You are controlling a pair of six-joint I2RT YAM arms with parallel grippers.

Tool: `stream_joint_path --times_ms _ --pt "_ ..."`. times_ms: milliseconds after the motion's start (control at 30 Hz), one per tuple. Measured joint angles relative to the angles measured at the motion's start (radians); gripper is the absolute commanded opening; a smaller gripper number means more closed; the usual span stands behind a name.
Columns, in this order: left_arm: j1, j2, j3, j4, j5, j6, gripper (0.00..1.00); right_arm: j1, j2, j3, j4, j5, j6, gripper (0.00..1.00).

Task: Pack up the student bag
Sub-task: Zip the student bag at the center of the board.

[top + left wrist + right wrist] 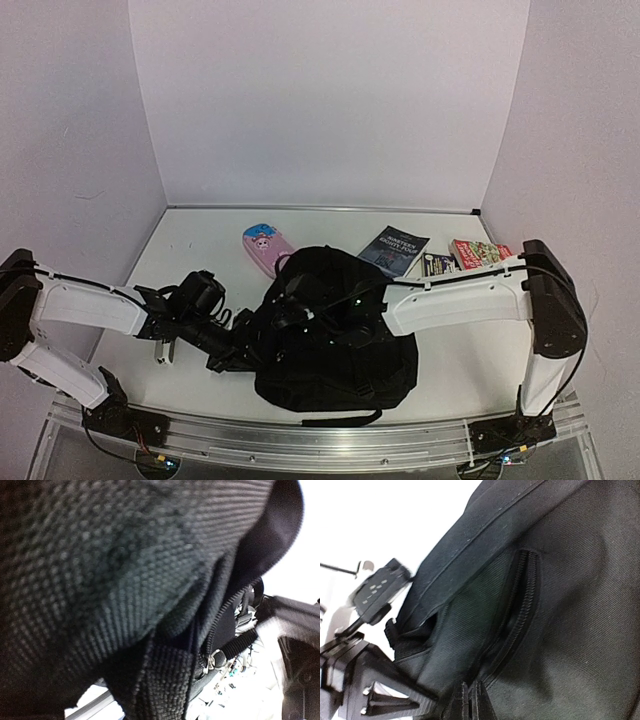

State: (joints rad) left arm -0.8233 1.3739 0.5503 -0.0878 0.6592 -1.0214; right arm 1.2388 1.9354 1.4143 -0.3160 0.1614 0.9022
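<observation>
The student bag (335, 335), a large black backpack, lies in the middle of the table. My left gripper (243, 345) is pressed into its left side. In the left wrist view the bag's mesh fabric (125, 555) and a webbing strap (165, 680) fill the picture and bury the fingers, bunching where they close. My right gripper (300, 310) is on the bag's upper left. In the right wrist view its fingertips (471, 702) are pinched almost together on the fabric at the end of a zipper (520, 610).
A pink pencil case (266, 247) lies behind the bag on the left. A dark book (394, 250), a small printed pack (438, 264) and a red printed box (478, 252) lie behind it on the right. White walls enclose the table.
</observation>
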Motion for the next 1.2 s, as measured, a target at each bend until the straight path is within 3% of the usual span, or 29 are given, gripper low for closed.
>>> stream_joint_path --times_ms 433,600,767,1033,1200 --pt "0.020 -0.007 0.054 0.051 -0.109 0.004 0.02 -0.115 0.062 0.138 -0.056 -0.037 -0.099 0.00" --pt "0.019 -0.010 0.072 0.003 -0.114 0.018 0.33 -0.128 0.062 0.149 -0.060 -0.082 -0.104 0.00" --pt "0.014 -0.056 0.066 -0.093 -0.114 0.022 0.51 -0.137 0.058 0.137 -0.051 -0.074 -0.079 0.00" --pt "-0.002 -0.166 -0.006 -0.103 -0.069 -0.023 0.66 -0.113 0.056 0.121 -0.031 -0.012 -0.021 0.00" --pt "-0.002 -0.165 -0.038 -0.051 -0.047 -0.052 0.68 -0.093 0.056 0.122 -0.026 0.007 -0.007 0.00"
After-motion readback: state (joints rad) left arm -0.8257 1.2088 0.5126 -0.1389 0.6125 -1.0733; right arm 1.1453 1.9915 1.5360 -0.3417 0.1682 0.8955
